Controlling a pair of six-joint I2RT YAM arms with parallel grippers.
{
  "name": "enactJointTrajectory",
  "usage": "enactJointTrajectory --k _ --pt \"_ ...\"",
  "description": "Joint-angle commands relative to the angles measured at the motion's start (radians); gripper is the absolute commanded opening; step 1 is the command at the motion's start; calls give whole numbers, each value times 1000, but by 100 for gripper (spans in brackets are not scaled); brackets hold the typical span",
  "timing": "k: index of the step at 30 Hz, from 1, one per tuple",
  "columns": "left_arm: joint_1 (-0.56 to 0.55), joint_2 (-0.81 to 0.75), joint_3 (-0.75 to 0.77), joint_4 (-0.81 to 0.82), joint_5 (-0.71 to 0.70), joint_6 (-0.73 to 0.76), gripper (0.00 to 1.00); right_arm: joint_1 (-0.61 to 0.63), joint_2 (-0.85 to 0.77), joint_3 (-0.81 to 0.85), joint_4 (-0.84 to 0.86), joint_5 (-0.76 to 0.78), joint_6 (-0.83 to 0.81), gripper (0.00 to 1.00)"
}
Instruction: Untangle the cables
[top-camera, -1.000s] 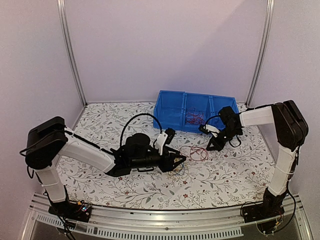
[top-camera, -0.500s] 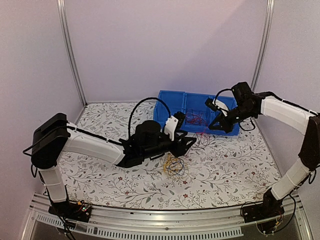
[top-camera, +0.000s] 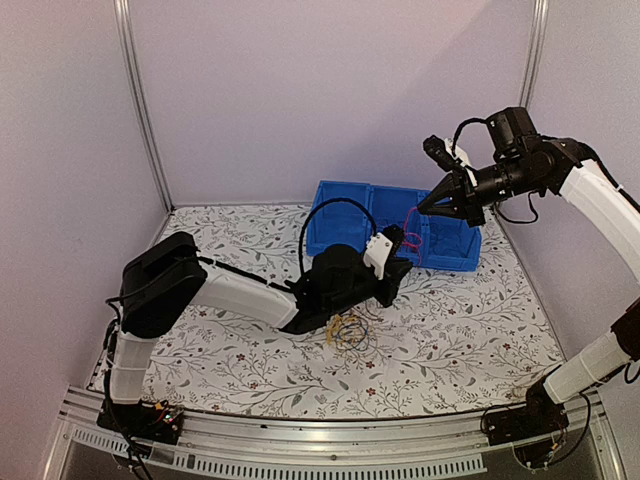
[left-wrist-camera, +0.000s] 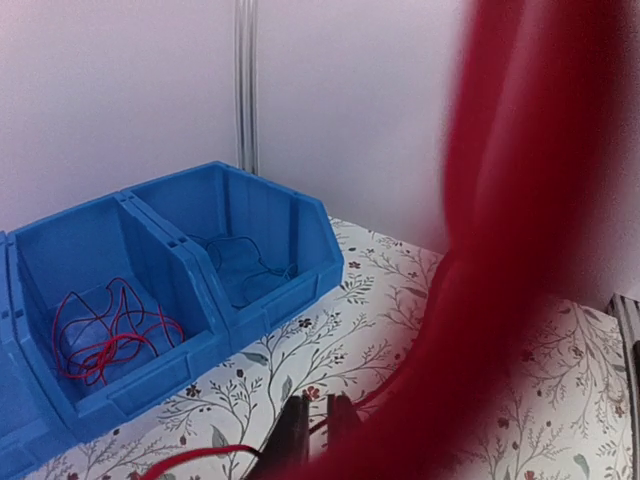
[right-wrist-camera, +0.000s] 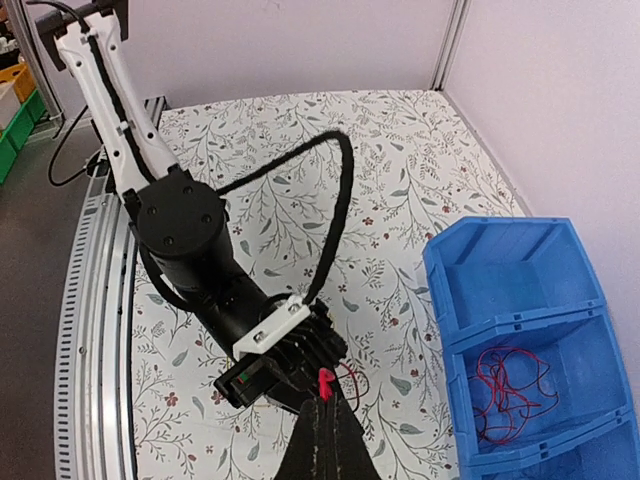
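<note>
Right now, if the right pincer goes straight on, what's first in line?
Probably the left arm's black pincer, dead ahead of the right pincer in its wrist view; the thin red cable runs between them. Depth unclear.

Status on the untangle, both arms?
Right gripper shut, holding red cable high. Left gripper shut on its lower end. Other cables heaped on table below. Blue bin just behind strand.

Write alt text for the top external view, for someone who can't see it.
The raised right pincer pinches a red cable that runs down to the left pincer, low in front of a blue bin. A tangle of yellow and blue cables lies on the floral table close to the left pincer.
</note>
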Motion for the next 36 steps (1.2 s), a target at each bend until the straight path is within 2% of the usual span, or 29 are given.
enactJointTrajectory --k 1,5,8,14,19,25,27,29,30,32,36 --pt "15 60 -58 96 3 -61 0 3 -62 133 -17 -34 -38 0" --pt "26 60 -150 142 13 -121 0 -9 -141 210 95 45 -13 0" --pt "29 55 -202 142 11 -134 0 -35 -124 361 80 92 -11 0" --pt "33 38 -306 173 16 -184 0 -45 -95 482 98 219 -10 0" --pt "34 5 -372 205 17 -211 0 -73 -111 427 134 266 10 0" --pt "29 -122 -476 263 111 -226 0 -79 -164 243 176 254 25 0" --pt "24 -178 -497 253 148 -230 16 -79 -177 169 198 243 23 0" --pt "8 -236 -510 228 130 -213 37 -80 -189 94 220 221 33 0" --pt "-1 -266 -513 201 99 -195 44 -79 -196 64 230 207 37 0" --pt "-22 -326 -514 164 24 -150 52 -79 -203 18 242 180 54 0" --pt "-47 -417 -497 148 -63 -71 56 -79 -203 -47 252 115 81 0"
